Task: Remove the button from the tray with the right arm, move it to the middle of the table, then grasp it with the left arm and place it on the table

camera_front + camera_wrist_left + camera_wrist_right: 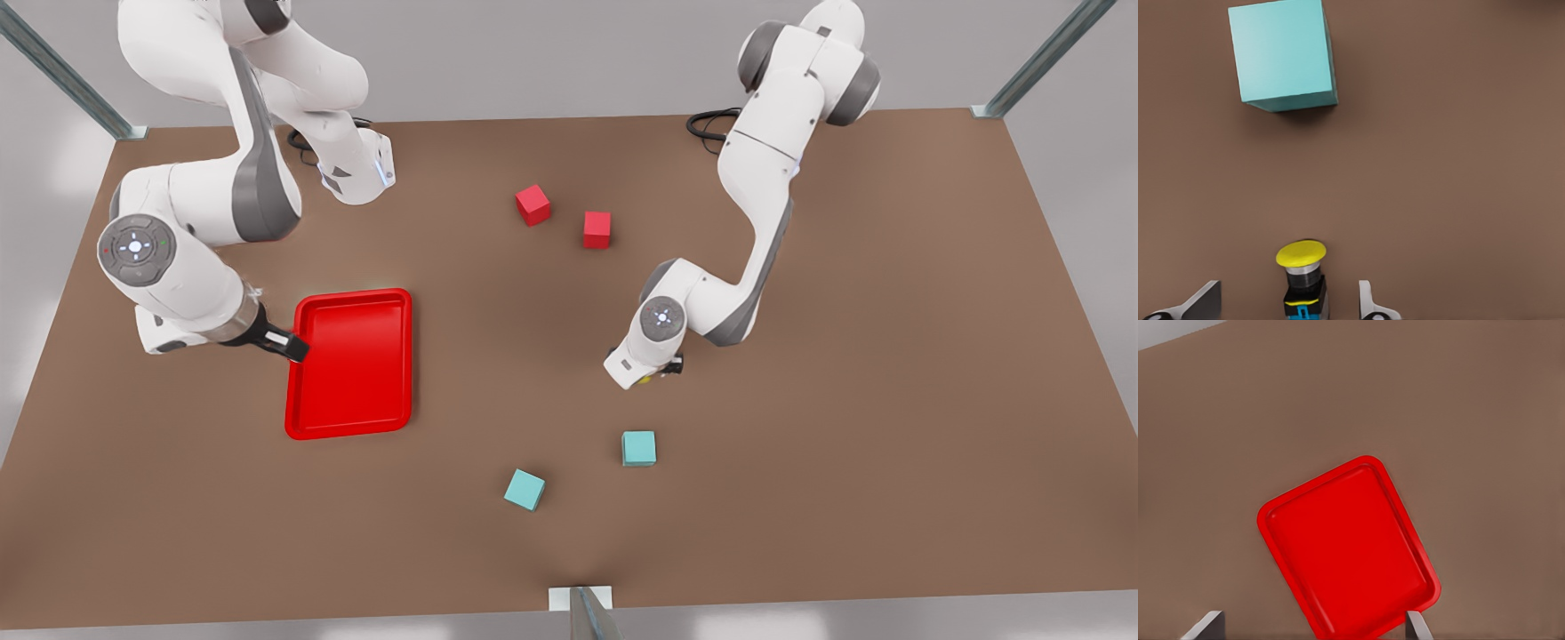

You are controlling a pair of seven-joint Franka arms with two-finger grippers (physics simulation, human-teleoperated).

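The button (pixel 1301 256), yellow cap on a black-and-grey body, rests on the brown table (pixel 800 400) between the spread fingers of my left gripper (pixel 1288 293), which do not touch it. In the front view that gripper (pixel 656 373) hangs low near the table's middle, with a speck of yellow from the button (pixel 645 380) under it. My right gripper (pixel 290 343) is open over the rim of the red tray (pixel 351 418) on the front view's left side. In the right wrist view the tray (pixel 1348 553) holds nothing and lies beyond the right gripper (pixel 1311 621).
A teal cube (pixel 638 447) sits close to the left gripper, also large in the left wrist view as the teal cube (pixel 1283 53). Another teal cube (pixel 524 489) lies nearer the front edge. Two red cubes (pixel 533 204) (pixel 597 229) lie towards the back.
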